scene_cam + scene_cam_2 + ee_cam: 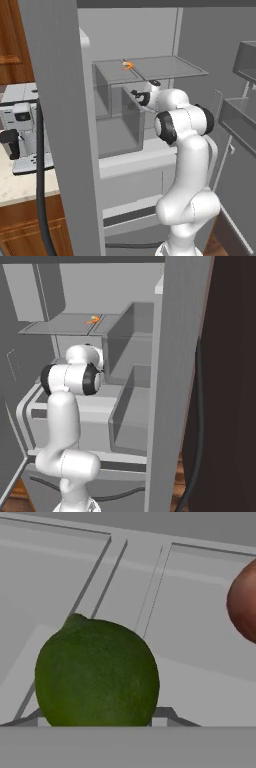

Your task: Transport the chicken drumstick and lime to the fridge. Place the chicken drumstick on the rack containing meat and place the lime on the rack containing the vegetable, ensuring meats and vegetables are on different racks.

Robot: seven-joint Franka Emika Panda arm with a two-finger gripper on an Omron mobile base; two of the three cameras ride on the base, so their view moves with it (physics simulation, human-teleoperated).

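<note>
one lime (97,672) sits close before the hand, whose grip i cannot tell, vegetable (243,604) beside.

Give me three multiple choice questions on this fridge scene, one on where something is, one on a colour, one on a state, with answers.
1. Where is the small orange meat piece?
A. on the upper fridge shelf
B. in a door bin
C. on the counter

2. What colour is the lime?
A. yellow
B. dark green
C. white

3. How does the fridge stand?
A. shut
B. open, arm reaching inside
C. open, arm outside

Answers: 1 A, it lies on the top shelf in both base views. 2 B, hand view shows it. 3 B, the arm extends among the shelves.
</note>
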